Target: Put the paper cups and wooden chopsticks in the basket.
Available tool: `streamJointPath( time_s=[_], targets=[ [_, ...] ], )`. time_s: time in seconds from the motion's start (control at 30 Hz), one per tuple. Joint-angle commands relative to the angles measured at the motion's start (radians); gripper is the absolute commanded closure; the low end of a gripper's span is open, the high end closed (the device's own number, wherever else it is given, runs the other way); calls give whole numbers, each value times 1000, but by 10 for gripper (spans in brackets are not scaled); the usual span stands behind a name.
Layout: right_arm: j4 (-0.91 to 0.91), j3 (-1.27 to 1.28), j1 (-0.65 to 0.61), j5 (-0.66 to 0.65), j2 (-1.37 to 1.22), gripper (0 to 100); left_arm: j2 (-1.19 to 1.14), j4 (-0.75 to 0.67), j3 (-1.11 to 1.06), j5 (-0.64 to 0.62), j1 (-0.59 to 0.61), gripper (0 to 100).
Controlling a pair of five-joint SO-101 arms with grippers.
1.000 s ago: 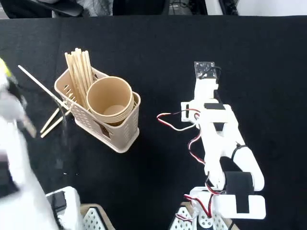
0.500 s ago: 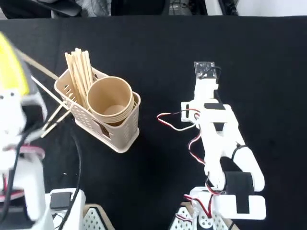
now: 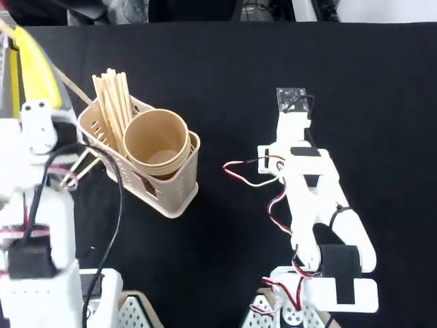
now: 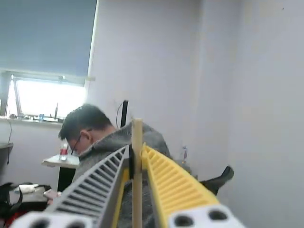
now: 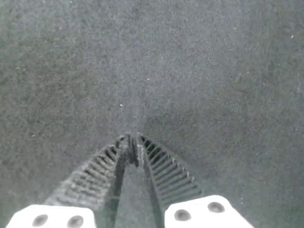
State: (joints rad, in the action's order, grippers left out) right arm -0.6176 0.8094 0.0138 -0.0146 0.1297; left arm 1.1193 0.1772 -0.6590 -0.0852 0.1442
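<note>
One wooden chopstick (image 4: 137,132) sits between the two fingers of the left tool (image 4: 136,151), which is squeezed tight on it. Seen from above, this chopstick (image 3: 72,85) lies on a slant. One end points to the far left corner, and the other end points at the basket (image 3: 174,195), close to its rim. The left tool (image 3: 19,48) is to the left of the basket and aims away at the room.

In the basket stand a bunch of chopsticks (image 3: 113,102) and stacked paper cups (image 3: 157,143). Some loose chopsticks (image 3: 80,171) lie on the black surface (image 3: 225,61) just left of the basket, partly behind the left arm (image 3: 41,225).

The right tool (image 3: 292,99) is well apart on the other side of the basket. Its fingers are closed with nothing in them.
</note>
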Motion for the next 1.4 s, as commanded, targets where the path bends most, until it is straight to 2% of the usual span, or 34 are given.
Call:
streamJointPath(
  time_s=[0.0,0.27,0.43,0.57,0.73,0.83,0.97,1.03,1.13,1.2,1.37],
  targets=[
    [12,-5,-17,2,22,984,-137,-18,25,-6,-8,971],
    [12,-5,-15,2,22,984,-259,32,82,0,-8,968],
    [12,-5,-15,2,22,984,-261,307,234,-8,-8,834],
    [14,-5,-14,2,22,984,-265,516,412,6,1,830],
    [14,-5,-14,2,22,984,-276,695,573,112,31,830],
    [14,-5,-14,2,22,984,-350,766,690,117,156,830],
    [14,-5,-15,2,22,984,-603,868,911,126,372,828],
    [14,-5,-15,2,22,984,-776,971,1078,186,443,820],
    [14,-5,-15,2,22,984,-1042,1126,1343,288,479,820],
    [14,-5,-15,2,22,984,-1220,1211,1495,295,506,820],
    [14,-5,-17,2,22,984,-1674,1206,1765,304,521,820]
  ],
)
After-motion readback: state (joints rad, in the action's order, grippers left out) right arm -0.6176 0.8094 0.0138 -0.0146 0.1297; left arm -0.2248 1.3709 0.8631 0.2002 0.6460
